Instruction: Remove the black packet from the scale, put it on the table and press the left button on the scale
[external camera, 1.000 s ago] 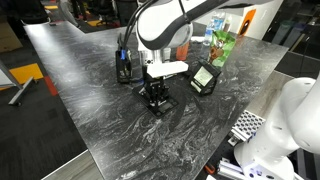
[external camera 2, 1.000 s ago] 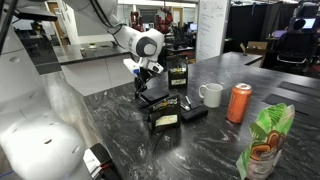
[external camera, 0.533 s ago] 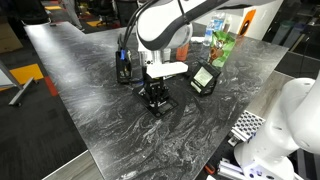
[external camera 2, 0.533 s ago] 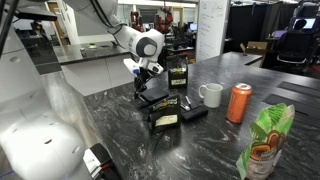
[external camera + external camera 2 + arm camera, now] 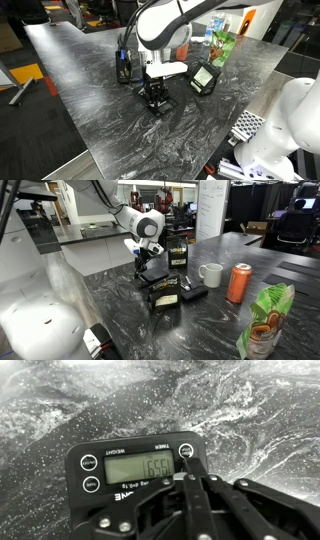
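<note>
Wrist view: scale (image 5: 78, 488) fills the lower frame, its lit display (image 5: 140, 468) reading upside down. Gripper (image 5: 188, 475) comes in from 6 o'clock, fingers pressed together with nothing between them. Tips sit at the round button (image 5: 185, 450), 2 o'clock of the display; whether they touch it, cannot tell.

Black packet (image 5: 204, 78) is off the scale, standing tilted on the marbled table (image 5: 90, 60), near the scale at its 2 o'clock in an exterior view. Dark pouch (image 5: 124, 67) at 10 o'clock.

White mug (image 5: 210, 275) and orange can (image 5: 239, 282) lie at 3 o'clock of the scale in an exterior view, green bag (image 5: 265, 320) at 4 o'clock, well apart.
</note>
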Robot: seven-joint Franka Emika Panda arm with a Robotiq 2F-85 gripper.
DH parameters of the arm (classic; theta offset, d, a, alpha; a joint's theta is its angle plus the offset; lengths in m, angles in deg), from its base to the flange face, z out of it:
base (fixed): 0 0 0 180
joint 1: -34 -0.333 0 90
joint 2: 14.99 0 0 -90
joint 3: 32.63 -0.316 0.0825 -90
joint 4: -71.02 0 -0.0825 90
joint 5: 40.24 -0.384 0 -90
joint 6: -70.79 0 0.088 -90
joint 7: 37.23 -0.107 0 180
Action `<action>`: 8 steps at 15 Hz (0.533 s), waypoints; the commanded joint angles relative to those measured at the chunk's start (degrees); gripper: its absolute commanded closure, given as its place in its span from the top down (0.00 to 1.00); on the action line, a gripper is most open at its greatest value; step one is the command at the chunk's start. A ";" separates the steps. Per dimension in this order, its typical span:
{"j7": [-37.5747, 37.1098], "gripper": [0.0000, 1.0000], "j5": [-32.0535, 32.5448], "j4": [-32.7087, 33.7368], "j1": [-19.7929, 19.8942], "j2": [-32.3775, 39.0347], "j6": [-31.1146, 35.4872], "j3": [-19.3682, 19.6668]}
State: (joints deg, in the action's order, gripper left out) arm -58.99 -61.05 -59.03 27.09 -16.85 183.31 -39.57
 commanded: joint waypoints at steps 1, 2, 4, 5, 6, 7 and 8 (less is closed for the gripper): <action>1.89 0.00 -1.21 0.63 0.58 4.83 2.20 0.56; 2.11 0.00 -1.52 0.69 0.60 4.76 2.19 0.64; 1.64 0.00 -1.22 0.49 0.44 2.74 1.81 0.61; 0.82 0.00 -0.60 0.52 0.31 1.83 1.60 0.46; 0.01 0.00 0.09 0.68 0.16 0.97 1.20 0.28; -1.05 0.00 1.00 0.94 -0.02 0.14 0.75 0.08; -1.84 0.00 1.89 1.24 -0.13 -0.26 0.56 -0.06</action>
State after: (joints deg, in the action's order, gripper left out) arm -59.05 -61.40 -58.72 27.02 -16.74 183.36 -39.18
